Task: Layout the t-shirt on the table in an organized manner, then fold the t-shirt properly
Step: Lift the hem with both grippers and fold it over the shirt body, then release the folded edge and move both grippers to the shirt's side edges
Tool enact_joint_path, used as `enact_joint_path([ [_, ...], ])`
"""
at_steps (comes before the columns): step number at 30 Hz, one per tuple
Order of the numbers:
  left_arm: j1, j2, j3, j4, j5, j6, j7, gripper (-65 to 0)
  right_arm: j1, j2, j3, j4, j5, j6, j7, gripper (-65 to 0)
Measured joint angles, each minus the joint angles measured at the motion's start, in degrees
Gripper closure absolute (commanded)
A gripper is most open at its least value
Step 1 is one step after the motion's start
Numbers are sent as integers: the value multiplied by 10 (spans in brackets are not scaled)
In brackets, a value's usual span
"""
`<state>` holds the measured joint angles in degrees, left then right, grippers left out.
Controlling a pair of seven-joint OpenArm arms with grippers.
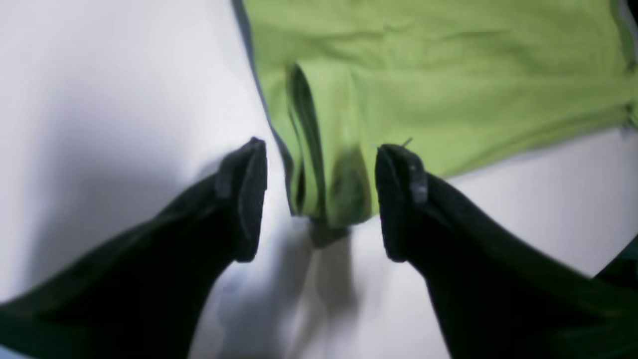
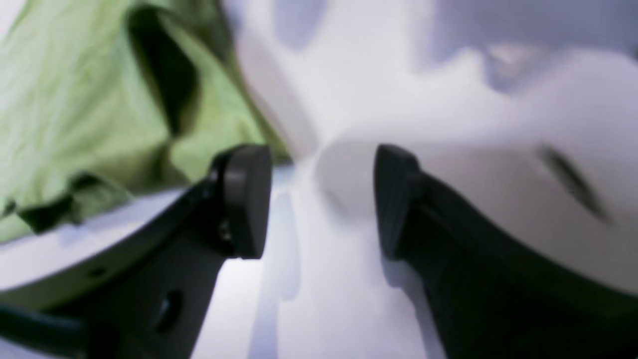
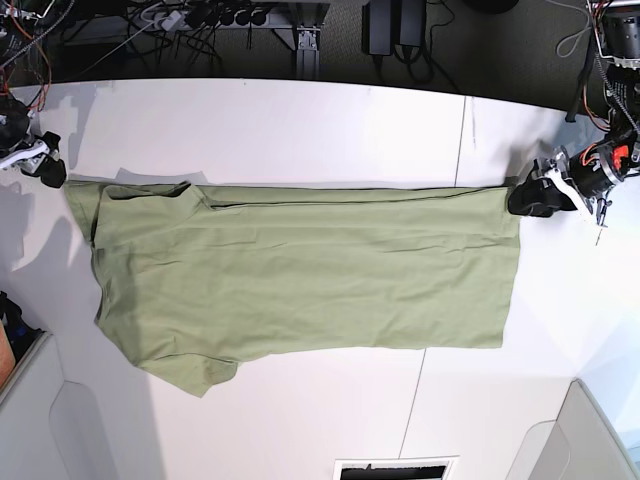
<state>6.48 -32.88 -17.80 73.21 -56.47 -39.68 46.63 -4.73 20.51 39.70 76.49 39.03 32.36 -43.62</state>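
The olive-green t-shirt (image 3: 300, 270) lies spread flat and wrinkly across the white table (image 3: 300, 130), its hem end to the right and a sleeve at the lower left. My left gripper (image 3: 528, 197) is at the shirt's far right corner. In the left wrist view it (image 1: 321, 199) is open, with a folded corner of the t-shirt (image 1: 448, 75) between the fingers, not pinched. My right gripper (image 3: 48, 168) is just off the shirt's far left corner. In the right wrist view it (image 2: 321, 199) is open over bare table, with the t-shirt (image 2: 75, 99) to its left.
Cables and equipment (image 3: 200, 20) lie beyond the table's far edge. A thin dark seam (image 3: 465, 130) crosses the tabletop on the right. Light grey panels sit at the near left (image 3: 40, 420) and near right (image 3: 590, 430) corners. A dark slot (image 3: 390, 468) is at the front edge.
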Motion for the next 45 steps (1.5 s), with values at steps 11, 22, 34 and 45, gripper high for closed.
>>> enact_joint_path([
  [11, -35, 18, 47, -47, 9, -2, -44, -388, 22, -10, -95, -9, 22, 1, 14, -326],
  [22, -33, 9, 68, -42, 14, -2, -11, 0, 19, -31, -83, 18, 17, 2, -41, 0],
  [34, 101, -54, 70, 115, -35, 0, 71, 0, -93, -18, -4, 142, 68, 7, -117, 0],
  [45, 120, -54, 71, 138, -33, 0, 63, -228, -152, -13, 4, 152, 66, 8, -100, -216],
])
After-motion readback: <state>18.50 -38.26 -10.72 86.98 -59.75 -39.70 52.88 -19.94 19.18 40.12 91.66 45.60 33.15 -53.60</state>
